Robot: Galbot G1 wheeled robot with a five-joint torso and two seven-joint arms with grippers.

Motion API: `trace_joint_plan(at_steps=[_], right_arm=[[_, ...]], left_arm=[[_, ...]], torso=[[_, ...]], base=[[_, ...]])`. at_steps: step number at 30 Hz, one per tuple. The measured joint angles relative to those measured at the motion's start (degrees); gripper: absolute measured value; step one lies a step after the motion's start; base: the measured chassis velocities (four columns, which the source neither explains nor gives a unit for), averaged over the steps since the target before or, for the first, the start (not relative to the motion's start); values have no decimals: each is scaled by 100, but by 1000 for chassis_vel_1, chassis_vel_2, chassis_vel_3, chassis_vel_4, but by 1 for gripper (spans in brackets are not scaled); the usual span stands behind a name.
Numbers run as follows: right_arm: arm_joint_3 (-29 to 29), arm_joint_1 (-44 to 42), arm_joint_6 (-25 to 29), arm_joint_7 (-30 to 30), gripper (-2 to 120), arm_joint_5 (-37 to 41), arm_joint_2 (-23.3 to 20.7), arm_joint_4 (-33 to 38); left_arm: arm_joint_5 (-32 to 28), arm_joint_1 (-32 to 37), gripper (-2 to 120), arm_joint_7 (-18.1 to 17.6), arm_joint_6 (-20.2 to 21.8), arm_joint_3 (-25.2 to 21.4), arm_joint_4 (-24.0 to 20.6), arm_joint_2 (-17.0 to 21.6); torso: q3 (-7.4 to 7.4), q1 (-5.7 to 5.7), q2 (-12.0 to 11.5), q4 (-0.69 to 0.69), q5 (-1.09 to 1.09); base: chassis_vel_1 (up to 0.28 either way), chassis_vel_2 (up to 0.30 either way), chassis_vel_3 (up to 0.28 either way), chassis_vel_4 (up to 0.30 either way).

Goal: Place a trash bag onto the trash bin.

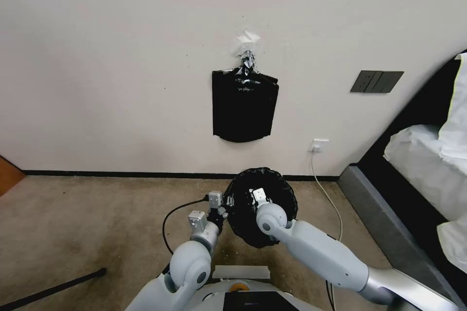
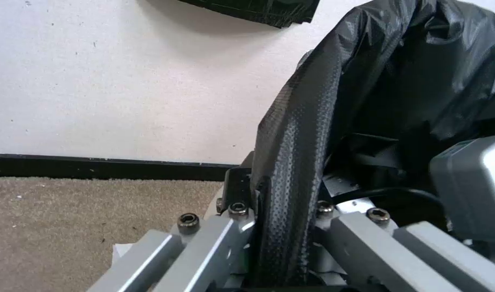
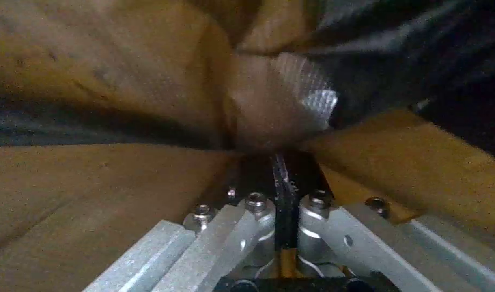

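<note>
Nearest the robot's chest, both grey arms reach forward over the tan carpet [image 1: 87,223] toward the trash bag [image 1: 262,189], which is spread black and glossy over the trash bin [image 2: 312,52]. The bag hides nearly all of the bin. It stands on the carpet close to the wall, with only a pale bit of it showing past the plastic in the left wrist view.

The left gripper [image 1: 226,200] sits at the bag's left edge. In the left wrist view its two jaws are nearly closed, with the dark textured plastic of the bag pinched between them. The right gripper [image 1: 257,198] is inside the bag's opening. In the right wrist view its jaws are closed tight, but that view is too blurred to show whether they clamp the plastic.

Just right of the bin, a white cable [image 1: 325,189] runs down the wall from a white socket [image 1: 318,145] and trails across the floor. Further right stands a bed with white bedding [image 1: 423,155].

Farther up the wall [image 1: 121,58], directly above the bin, a flat bundle of black bags [image 1: 244,109] hangs by its gathered top [image 1: 248,60]. A dark switch plate [image 1: 377,81] is mounted to its right.
</note>
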Motion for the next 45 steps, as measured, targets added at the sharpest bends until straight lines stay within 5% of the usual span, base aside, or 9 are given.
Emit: trace_joint_plan(at_steps=[29,36,45], right_arm=[[-15,-33,1,-13,0,-24,-17,-113],[67,-95,0,18,0,119,-284,436],[411,-467,-1,-3,29,503,-795,1684]], left_arm=[[-144,60,3,-10,32,-6,-135,42],[-144,-7,3,-34,30,-27,-37,40],[-168,-148,3,-149,35,-1,333,-96]], torso=[[0,0,0,0,1],[0,0,0,0,0],[0,0,0,0,2]], base=[[0,0,0,0],[0,0,0,0],[0,0,0,0]])
